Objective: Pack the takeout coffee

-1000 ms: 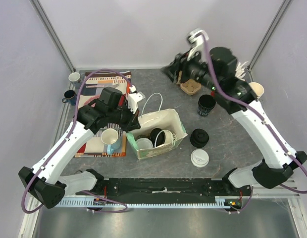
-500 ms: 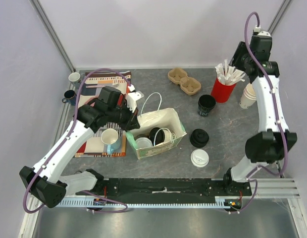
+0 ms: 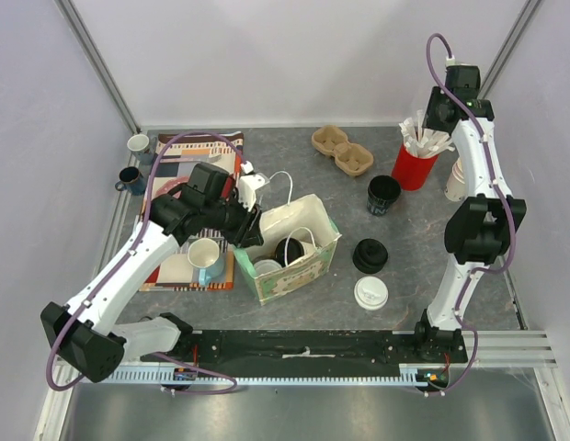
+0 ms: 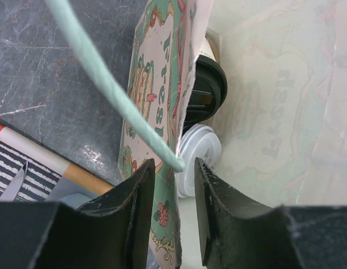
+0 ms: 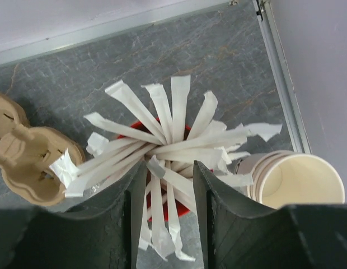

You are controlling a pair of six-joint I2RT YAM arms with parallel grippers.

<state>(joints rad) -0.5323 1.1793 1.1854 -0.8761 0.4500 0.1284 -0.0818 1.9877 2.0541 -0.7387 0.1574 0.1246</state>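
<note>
The left gripper [image 4: 173, 163] is open around the left wall of the bag [image 3: 299, 276], its fingers straddling the rim with the wall between them (the pale handle cord [image 4: 101, 78] is crossing just in front). One coffee [image 3: 267, 267] is sitting inside the bag beside a black-lidded cup [image 3: 290, 250]. An open black cup is standing on the table [image 3: 423, 266], right of the bag and just beside a loose black lid [image 3: 370, 255]. The right gripper [image 5: 169, 165] is hanging over the straws [image 5: 162, 129] in the red cup [image 3: 416, 170], well apart from the coffee in the bag. Its fingers are partly open and closing, not yet nipping a straw.

The step in hand looks like taking a straw from the red cup for the bag. To do it well, the left gripper should be closing firmly on the wall and pulling it outward, not upward, so the mouth is gaping and the cups inside are not tipping. The right gripper would be closing on a straw and lifting it out of the red cup. It would then lower that coffee upright into whatever gap is free on the right side of the bag.

The bag's floor is hiding behind its walls, so the free room inside is hard to judge. The left pads are lying out of sight on either side of the paper. The right gripper is showing small and partly masked by its own arm in the top view.
</note>
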